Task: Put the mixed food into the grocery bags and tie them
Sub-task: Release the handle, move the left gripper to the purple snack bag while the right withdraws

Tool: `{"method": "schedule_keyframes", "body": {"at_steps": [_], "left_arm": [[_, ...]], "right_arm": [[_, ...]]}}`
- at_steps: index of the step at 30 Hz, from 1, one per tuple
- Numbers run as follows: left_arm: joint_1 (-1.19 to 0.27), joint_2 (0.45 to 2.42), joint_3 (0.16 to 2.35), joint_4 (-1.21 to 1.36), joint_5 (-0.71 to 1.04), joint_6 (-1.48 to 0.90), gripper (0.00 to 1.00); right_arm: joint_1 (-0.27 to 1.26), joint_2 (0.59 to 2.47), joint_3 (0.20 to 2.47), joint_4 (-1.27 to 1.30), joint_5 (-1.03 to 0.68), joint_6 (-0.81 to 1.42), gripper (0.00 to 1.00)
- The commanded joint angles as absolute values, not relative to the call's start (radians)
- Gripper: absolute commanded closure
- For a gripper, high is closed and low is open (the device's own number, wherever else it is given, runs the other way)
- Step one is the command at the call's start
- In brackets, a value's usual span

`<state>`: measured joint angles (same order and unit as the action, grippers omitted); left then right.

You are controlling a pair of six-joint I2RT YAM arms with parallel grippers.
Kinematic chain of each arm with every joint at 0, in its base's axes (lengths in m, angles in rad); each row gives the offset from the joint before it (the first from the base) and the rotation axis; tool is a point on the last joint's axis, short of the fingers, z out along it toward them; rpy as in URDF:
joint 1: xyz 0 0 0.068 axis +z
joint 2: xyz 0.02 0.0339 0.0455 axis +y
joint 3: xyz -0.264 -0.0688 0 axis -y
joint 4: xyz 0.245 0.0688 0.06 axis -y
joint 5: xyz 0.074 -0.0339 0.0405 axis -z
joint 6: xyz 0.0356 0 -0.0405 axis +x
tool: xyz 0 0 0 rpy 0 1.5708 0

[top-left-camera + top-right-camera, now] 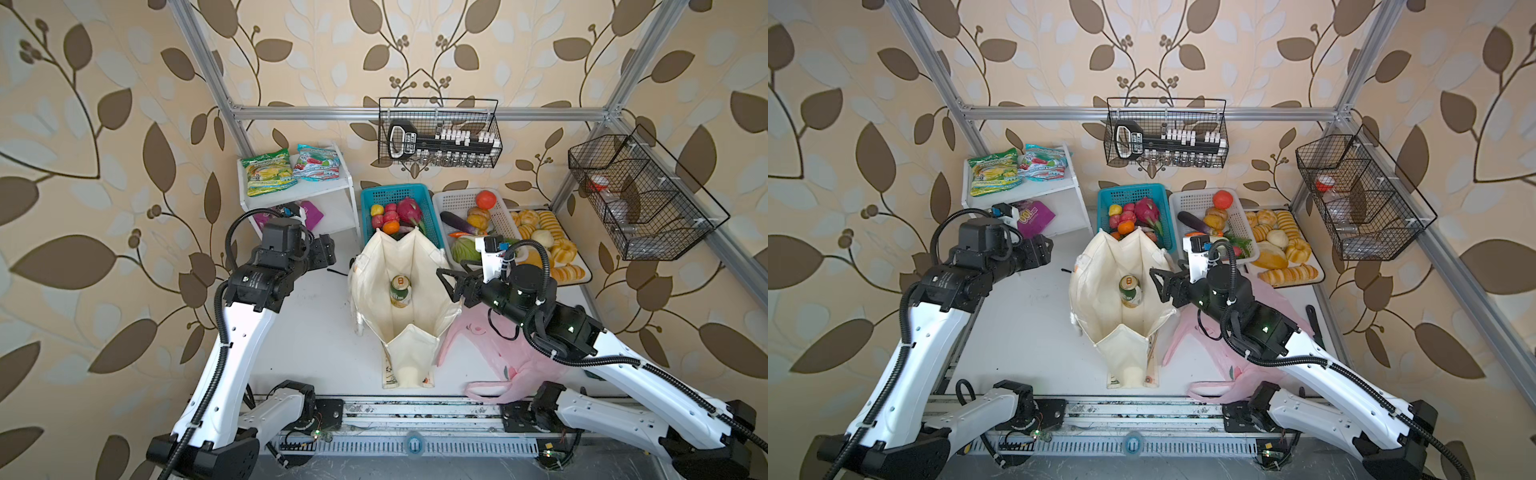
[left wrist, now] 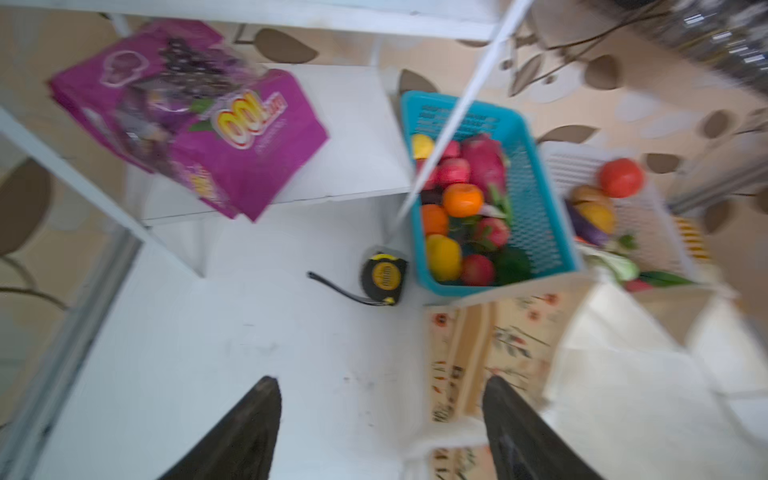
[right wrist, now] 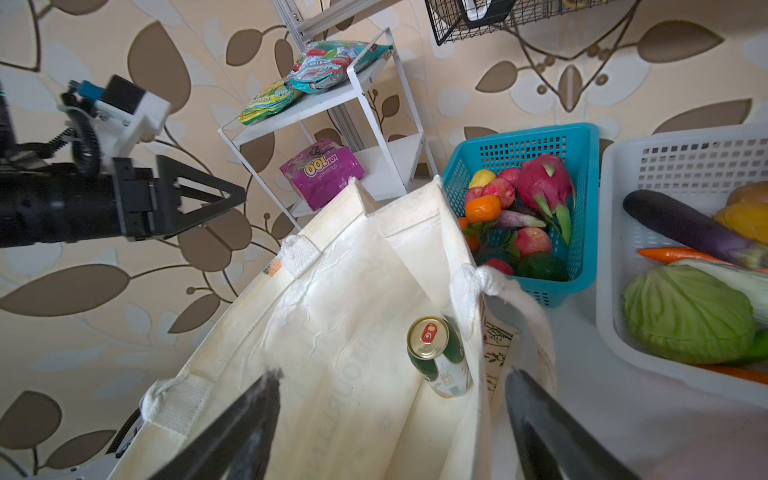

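The cream tote point(image 1: 374, 282) point(image 3: 332, 311) stands open mid-table with the green-white can point(image 1: 400, 292) point(image 3: 438, 357) upright inside. My right gripper point(image 1: 446, 284) point(image 3: 392, 374) is open astride the tote's right wall, one finger inside and one outside. The pink plastic bag point(image 1: 494, 349) lies flat under the right arm. My left gripper point(image 1: 326, 249) point(image 2: 382, 386) is open and empty, left of the tote, near the white shelf. The purple pouch point(image 1: 311, 214) point(image 2: 199, 124) lies on the lower shelf and the teal-red packet point(image 1: 316, 162) on top. Dragon fruit point(image 1: 409, 210) and other toy fruit fill the blue basket point(image 1: 395, 193).
A green-yellow packet point(image 1: 268, 172) lies on the shelf top. A white basket point(image 1: 457, 199) of vegetables and a tray of bread point(image 1: 540, 232) stand at the back right. A tape measure point(image 2: 382, 274) lies by the blue basket. Wire baskets point(image 1: 440, 133) hang on the frame.
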<state>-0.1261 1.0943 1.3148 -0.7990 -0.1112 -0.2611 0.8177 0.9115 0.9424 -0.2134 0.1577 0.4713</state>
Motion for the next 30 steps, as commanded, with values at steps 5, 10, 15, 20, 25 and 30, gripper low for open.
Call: {"method": "schedule_keyframes", "body": {"at_steps": [5, 10, 15, 20, 25, 30], "left_arm": [[-0.025, 1.232, 1.239, -0.577, -0.281, -0.203, 0.18], [-0.013, 1.313, 1.160, -0.339, -0.309, -0.226, 0.14], [-0.012, 1.347, 1.101, -0.151, -0.358, -0.230, 0.14], [-0.011, 1.364, 1.006, 0.051, -0.420, -0.183, 0.16], [-0.006, 1.405, 0.961, 0.176, -0.431, -0.159, 0.17], [0.000, 1.446, 0.965, 0.202, -0.452, -0.145, 0.19]], "right_arm": [[0.818, 0.839, 0.901, -0.265, 0.209, 0.493, 0.15], [0.818, 0.805, 0.873, -0.285, 0.245, 0.482, 0.15], [0.819, 0.788, 0.855, -0.299, 0.251, 0.509, 0.15], [0.819, 0.781, 0.831, -0.302, 0.246, 0.535, 0.15], [0.819, 0.782, 0.823, -0.303, 0.247, 0.543, 0.15], [0.819, 0.772, 0.835, -0.317, 0.219, 0.547, 0.15]]}}
